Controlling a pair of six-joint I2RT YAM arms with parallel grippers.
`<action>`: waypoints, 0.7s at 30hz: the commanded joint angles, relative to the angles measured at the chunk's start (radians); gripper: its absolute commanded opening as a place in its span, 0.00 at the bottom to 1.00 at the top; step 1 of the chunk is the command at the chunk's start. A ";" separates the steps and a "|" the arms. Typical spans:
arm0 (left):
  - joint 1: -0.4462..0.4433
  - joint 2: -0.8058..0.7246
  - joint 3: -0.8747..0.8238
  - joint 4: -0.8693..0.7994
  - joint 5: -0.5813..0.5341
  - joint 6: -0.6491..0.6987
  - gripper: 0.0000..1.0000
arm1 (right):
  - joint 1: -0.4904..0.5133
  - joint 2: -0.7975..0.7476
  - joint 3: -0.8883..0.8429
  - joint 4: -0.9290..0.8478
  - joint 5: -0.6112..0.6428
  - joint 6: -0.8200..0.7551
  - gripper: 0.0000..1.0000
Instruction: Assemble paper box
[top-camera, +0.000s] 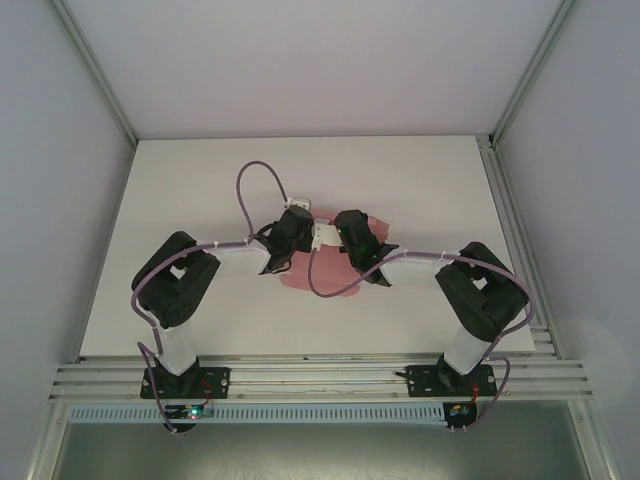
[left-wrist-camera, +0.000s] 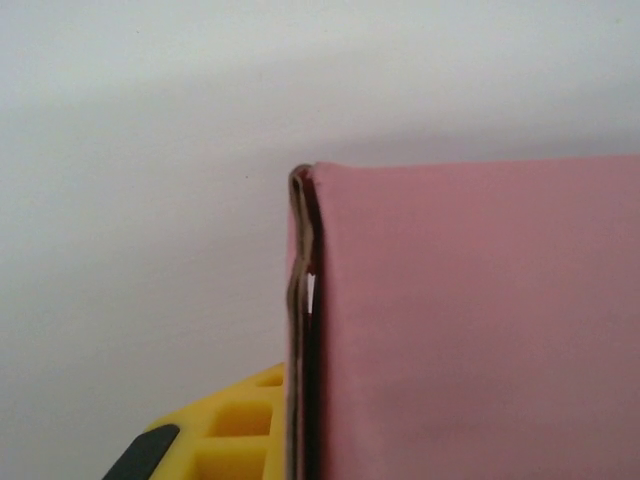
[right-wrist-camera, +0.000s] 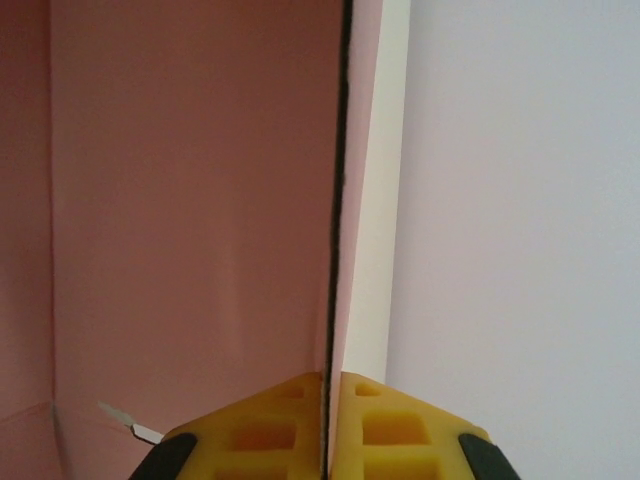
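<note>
**Top view:** The plain pink thin-card paper box (top-camera: 297, 281) lies at the middle of the white worktop (top-camera: 200, 200), well apart from every edge. The left claw (top-camera: 292, 232) and right claw (top-camera: 350, 232) meet over it. Pink card spreads low around them, so assembly looks only part done. Bare worktop on all sides leaves the arms room to swing.

**Left wrist view:** A doubled card edge (left-wrist-camera: 300, 300) of the box stands upright just beside one yellow finger (left-wrist-camera: 235, 430). This claw is together or nearly so; whether it is still moving cannot be told.

**Right wrist view:** The right claw (right-wrist-camera: 327, 430) is clamped on an upright side wall (right-wrist-camera: 190, 200) of the box, with open worktop to its right. Any flaps not yet locked appear left to fold.
</note>
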 joint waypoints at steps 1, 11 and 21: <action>0.031 0.058 0.040 -0.105 -0.240 -0.068 0.05 | 0.022 -0.030 -0.020 -0.158 -0.051 0.037 0.09; 0.004 0.093 0.014 -0.054 -0.152 0.026 0.00 | -0.048 -0.221 -0.032 -0.291 -0.328 0.263 0.93; 0.004 0.059 -0.096 0.173 0.035 0.127 0.00 | -0.165 -0.522 -0.087 -0.333 -0.670 0.525 0.98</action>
